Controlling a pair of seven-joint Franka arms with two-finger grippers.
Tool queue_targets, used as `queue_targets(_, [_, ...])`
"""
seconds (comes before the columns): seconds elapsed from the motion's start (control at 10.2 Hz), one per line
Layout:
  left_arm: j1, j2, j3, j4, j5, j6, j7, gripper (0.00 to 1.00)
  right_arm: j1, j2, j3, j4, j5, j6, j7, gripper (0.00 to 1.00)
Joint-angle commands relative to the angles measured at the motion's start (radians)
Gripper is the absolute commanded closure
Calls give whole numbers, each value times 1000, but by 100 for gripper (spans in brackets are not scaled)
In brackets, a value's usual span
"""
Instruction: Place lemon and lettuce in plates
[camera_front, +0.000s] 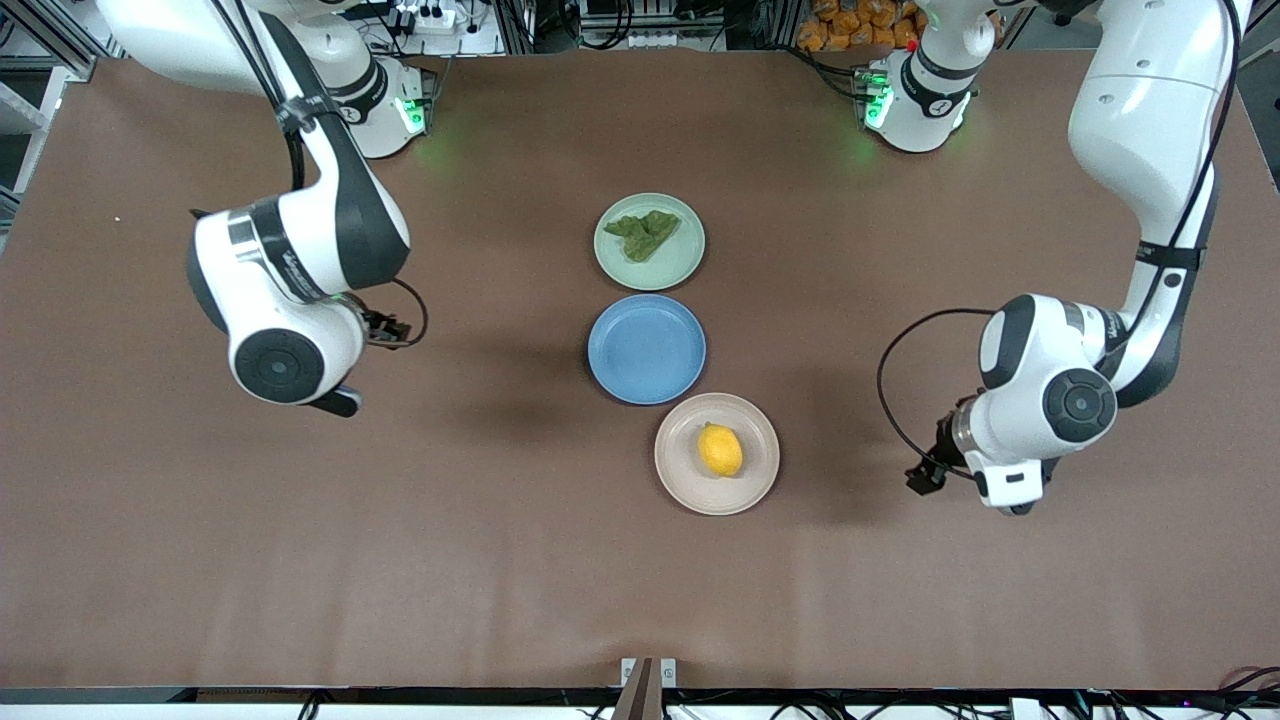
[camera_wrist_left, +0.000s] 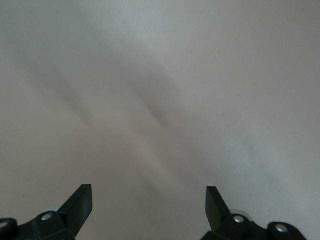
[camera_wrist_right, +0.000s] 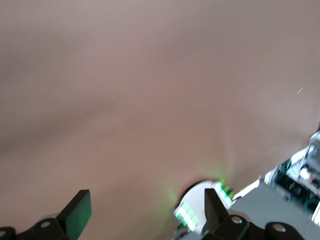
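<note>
The small oval yellow lemon (camera_front: 720, 450) lay in the beige round plate (camera_front: 678, 478); the wrinkly green lettuce (camera_front: 643, 232) lay in the mint plate (camera_front: 680, 262). A blue plate (camera_front: 647, 349) sat between them. Both end effectors, left (camera_wrist_left: 149, 206) and right (camera_wrist_right: 148, 210), hung with fingers apart over bare brown bench (camera_front: 500, 560), well apart from the plates.

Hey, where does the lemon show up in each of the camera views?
Front view: the lemon lies in the beige plate, nearer the front camera than the blue plate.
Left wrist view: not in it; only bare table past the open left tool.
Right wrist view: not in it; table and a green-lit robot base past the open right tool.
Shared landmark: the brown table.
</note>
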Motion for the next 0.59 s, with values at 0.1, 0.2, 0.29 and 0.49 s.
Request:
queue_targets(0.1, [29, -330, -4, -479, -52, 212, -14, 0, -105, -50, 24, 72, -41, -4, -242, 0])
queue_targets(0.2, [37, -375, -12, -550, -52, 217, -9, 0, -130, -82, 25, 72, -36, 9, -317, 0])
queue_targets(0.29, [37, -433, -12, -623, -50, 218, -6, 0, -148, -116, 24, 72, 2, 27, -350, 0])
queue_targets(0.49, [58, -547, -12, -720, -50, 218, 43, 0, -168, -172, 21, 88, 42, 27, -352, 0])
